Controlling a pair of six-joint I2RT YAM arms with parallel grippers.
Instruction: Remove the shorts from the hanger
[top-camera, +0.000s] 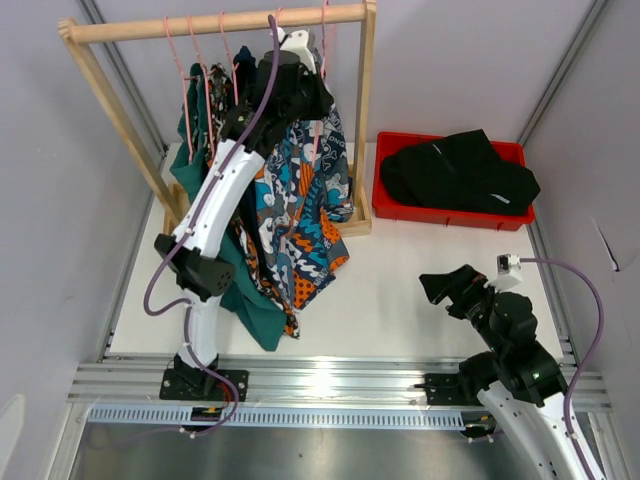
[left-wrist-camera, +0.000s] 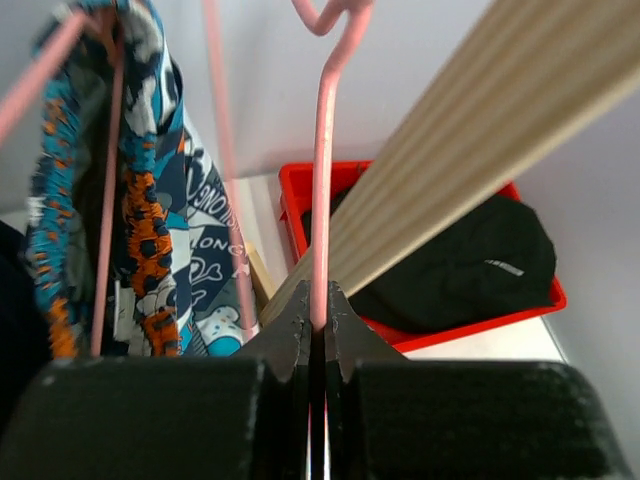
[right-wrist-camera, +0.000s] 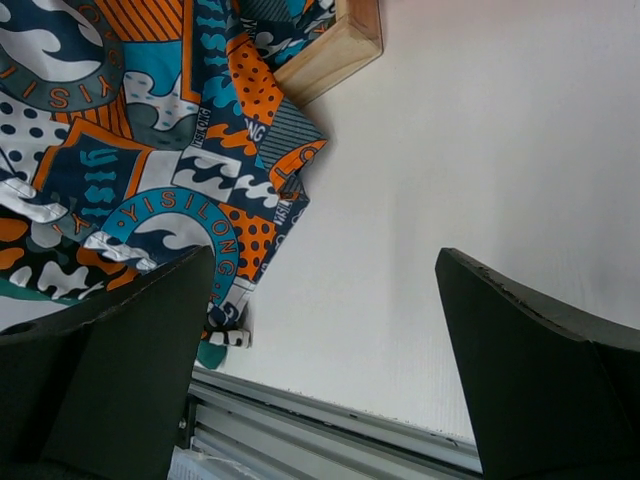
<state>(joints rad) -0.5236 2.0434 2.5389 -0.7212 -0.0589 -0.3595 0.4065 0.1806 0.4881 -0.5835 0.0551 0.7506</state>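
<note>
Several shorts are hanging on the wooden rack (top-camera: 220, 25) in the upper left of the top view. The blue-orange-white patterned shorts (top-camera: 300, 200) are hanging at the right end of the group. The teal-green shorts (top-camera: 262, 312) are draping lower to their left, partly behind the left arm. The black shorts (top-camera: 460, 170) are lying bunched in the red bin (top-camera: 450, 217) at the upper right, off any hanger. The left gripper (left-wrist-camera: 318, 318) is clamping its fingers tight on the wire stem of a pink hanger (left-wrist-camera: 321, 200), just under the rail. The right gripper (right-wrist-camera: 325, 260) is holding its fingers wide apart, gripping nothing, low over the white table (top-camera: 400, 280) at the lower right.
</note>
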